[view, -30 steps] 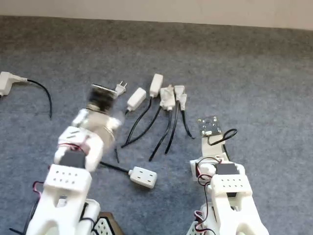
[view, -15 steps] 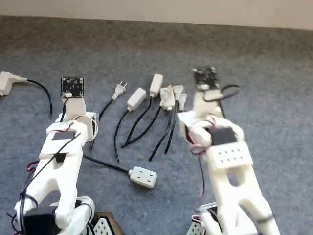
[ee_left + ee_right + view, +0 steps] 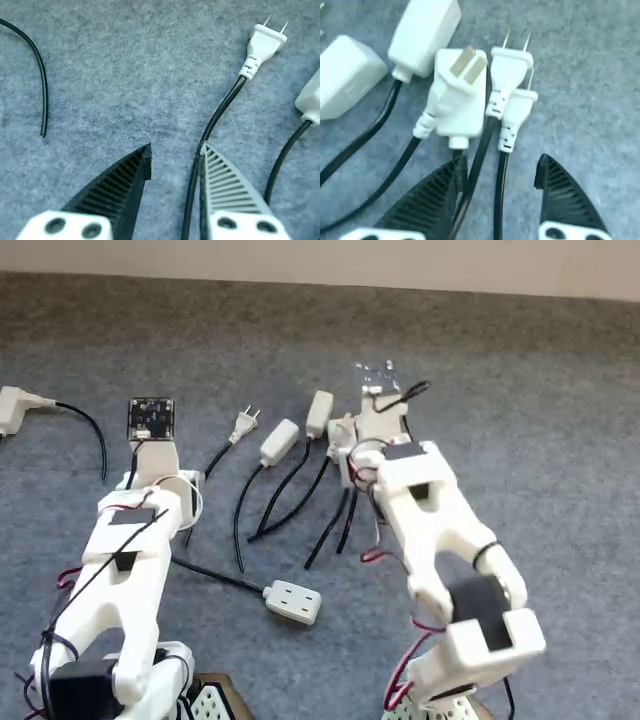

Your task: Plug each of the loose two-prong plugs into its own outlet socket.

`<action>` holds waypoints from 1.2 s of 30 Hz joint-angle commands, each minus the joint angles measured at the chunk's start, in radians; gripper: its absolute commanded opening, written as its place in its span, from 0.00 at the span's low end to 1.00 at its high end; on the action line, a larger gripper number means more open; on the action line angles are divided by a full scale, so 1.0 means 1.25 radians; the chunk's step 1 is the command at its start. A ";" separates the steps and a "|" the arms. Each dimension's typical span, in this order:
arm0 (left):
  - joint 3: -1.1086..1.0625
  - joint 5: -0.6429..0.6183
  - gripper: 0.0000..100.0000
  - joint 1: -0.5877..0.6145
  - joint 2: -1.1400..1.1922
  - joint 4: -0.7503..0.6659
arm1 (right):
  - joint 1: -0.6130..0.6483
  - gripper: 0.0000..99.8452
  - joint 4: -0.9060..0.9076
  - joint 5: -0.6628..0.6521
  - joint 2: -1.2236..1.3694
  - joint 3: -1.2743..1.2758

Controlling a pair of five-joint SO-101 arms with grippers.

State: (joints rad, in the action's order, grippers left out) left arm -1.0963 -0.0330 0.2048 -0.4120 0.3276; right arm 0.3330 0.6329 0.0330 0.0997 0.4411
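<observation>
A small white two-prong plug lies on the grey carpet on a black cable. My left gripper hangs open just short of it, its grey finger beside that cable. A cluster of white plugs lies mid-table. My right gripper is open above their cables: a broad flat-prong plug and two slim plugs side by side. Two white socket blocks lie beside them. A white outlet socket rests nearer the arm bases.
Another white plug with a curved black cable lies at the far left edge. Several black cables fan out between the two arms. Open carpet stretches to the right and at the back.
The right arm has stretched forward from its folded pose and swung left over the plug cluster. The left arm shifted left away from the small plug, then held still.
</observation>
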 commanded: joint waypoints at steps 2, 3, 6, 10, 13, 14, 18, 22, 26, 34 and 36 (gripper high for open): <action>0.028 -0.004 0.16 -0.036 0.001 -0.015 | -0.020 0.22 -0.015 0.006 0.034 -0.098; 0.028 -0.004 0.16 -0.037 0.001 -0.015 | -0.029 0.22 -0.014 0.006 0.042 -0.102; 0.028 -0.004 0.16 -0.039 0.001 -0.015 | -0.048 0.15 -0.015 0.002 0.071 -0.105; 0.028 -0.004 0.16 -0.039 0.002 -0.015 | -0.057 0.05 -0.015 0.001 0.095 -0.105; 0.028 -0.004 0.16 -0.039 0.002 -0.015 | -0.055 0.05 -0.012 0.001 0.096 -0.105; 0.028 -0.004 0.16 -0.039 0.002 -0.015 | -0.057 0.05 -0.010 0.001 0.095 -0.105; 0.028 -0.002 0.16 -0.039 0.003 -0.015 | -0.077 0.03 0.077 -0.056 0.060 -0.141; 0.028 -0.002 0.16 -0.044 0.003 -0.015 | -0.118 0.03 0.265 -0.145 -0.014 -0.235; 0.028 -0.002 0.16 -0.057 0.003 -0.015 | -0.165 0.03 0.472 -0.234 -0.068 -0.332; 0.026 -0.001 0.16 -0.058 0.003 -0.015 | -0.293 0.03 0.732 -0.530 -0.099 -0.312; 0.023 -0.001 0.16 -0.058 0.003 -0.016 | -0.354 0.03 0.666 -0.588 -0.110 -0.214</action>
State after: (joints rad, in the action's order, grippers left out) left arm -1.0963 -0.0330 0.1465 -0.4074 0.3276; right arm -0.0107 1.5213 -0.5992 0.0261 0.0667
